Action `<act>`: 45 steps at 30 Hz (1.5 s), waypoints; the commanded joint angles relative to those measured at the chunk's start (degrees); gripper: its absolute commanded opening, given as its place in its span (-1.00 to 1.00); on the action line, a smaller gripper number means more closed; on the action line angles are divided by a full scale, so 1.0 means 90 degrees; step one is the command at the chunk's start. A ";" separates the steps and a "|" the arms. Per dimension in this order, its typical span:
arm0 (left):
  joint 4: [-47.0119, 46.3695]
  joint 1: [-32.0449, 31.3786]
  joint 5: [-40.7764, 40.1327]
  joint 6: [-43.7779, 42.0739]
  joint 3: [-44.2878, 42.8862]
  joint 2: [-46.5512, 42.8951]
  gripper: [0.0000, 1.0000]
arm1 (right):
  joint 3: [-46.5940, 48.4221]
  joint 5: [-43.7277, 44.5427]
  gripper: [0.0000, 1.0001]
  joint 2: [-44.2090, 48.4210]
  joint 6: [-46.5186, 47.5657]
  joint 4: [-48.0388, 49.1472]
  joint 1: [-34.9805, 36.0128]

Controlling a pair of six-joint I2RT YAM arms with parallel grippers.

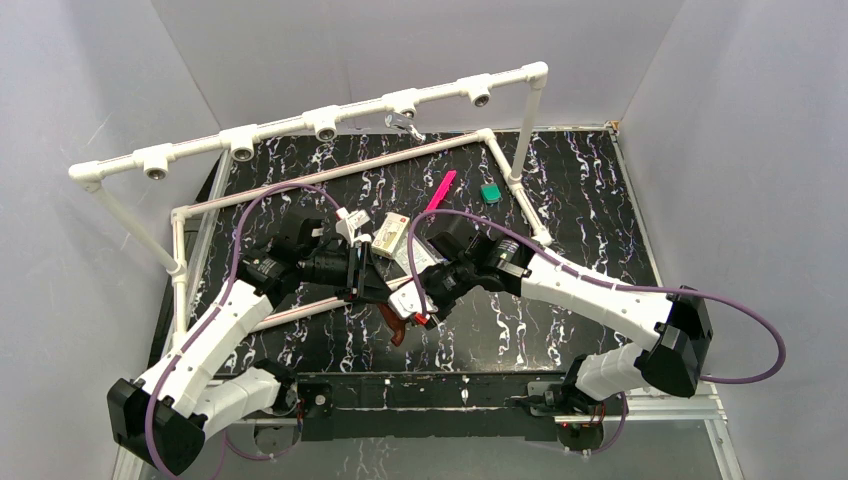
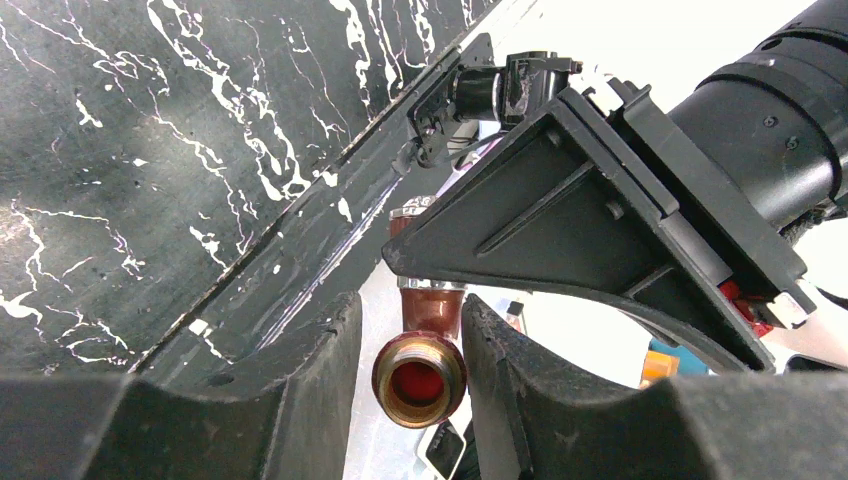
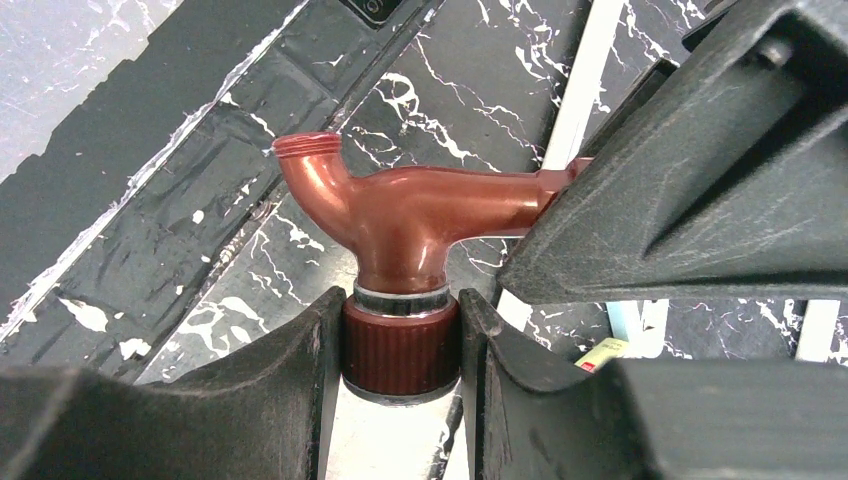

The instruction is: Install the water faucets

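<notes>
Faucet point(image 3: 420, 215), brown, clamped in right hand point(image 3: 400, 330) near table point(image 1: 580, 200) edge; left hand's point(image 2: 412, 322) grip unclear.

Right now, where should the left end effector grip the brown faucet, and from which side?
On the brown faucet, probably the straight stem, coming end-on from opposite the spout. The right end effector clamps the ribbed knob and the spout is curved, so the stem is what remains.

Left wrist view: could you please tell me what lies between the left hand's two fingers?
The reddish-brown faucet, its brass threaded end facing the camera, lies between the fingers of the left hand, as the left wrist view shows.
</notes>
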State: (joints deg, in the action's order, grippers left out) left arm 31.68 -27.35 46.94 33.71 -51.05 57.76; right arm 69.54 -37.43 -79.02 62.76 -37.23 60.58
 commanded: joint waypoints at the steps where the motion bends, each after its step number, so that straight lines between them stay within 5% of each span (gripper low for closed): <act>1: 0.0000 -0.0085 0.0262 0.0023 0.0068 -0.0123 -0.21 | -0.0020 -0.0059 -0.97 0.0279 0.0030 0.0086 0.0043; 7: -0.0009 -0.0105 0.0306 0.0023 0.0029 -0.0119 -0.42 | -0.0054 -0.0095 -0.97 0.0322 -0.0015 0.0062 0.0052; 10: -0.0075 -0.0115 0.0363 0.0061 0.0038 -0.0134 -1.00 | -0.0087 -0.0097 -0.97 0.0327 -0.0053 0.0065 0.0049; 13: -0.0139 -0.0115 0.0342 0.0122 0.0014 -0.0172 -1.00 | -0.0130 -0.0048 -0.94 0.0333 -0.0199 0.0105 0.0048; 23: -0.0347 -0.0115 0.0380 0.0352 -0.0012 -0.0207 -1.00 | -0.0419 0.0443 -0.12 0.0568 -0.1242 0.0832 0.0051; 45: -0.0414 -0.0115 0.0349 0.0472 0.0229 -0.0441 -1.00 | -0.0362 0.1134 0.17 0.0899 -0.2350 0.0828 0.0009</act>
State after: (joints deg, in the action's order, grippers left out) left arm 28.21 -28.25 47.83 37.60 -49.84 55.35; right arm 66.52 -29.54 -72.84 44.62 -31.35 61.14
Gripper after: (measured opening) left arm 0.301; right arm 0.583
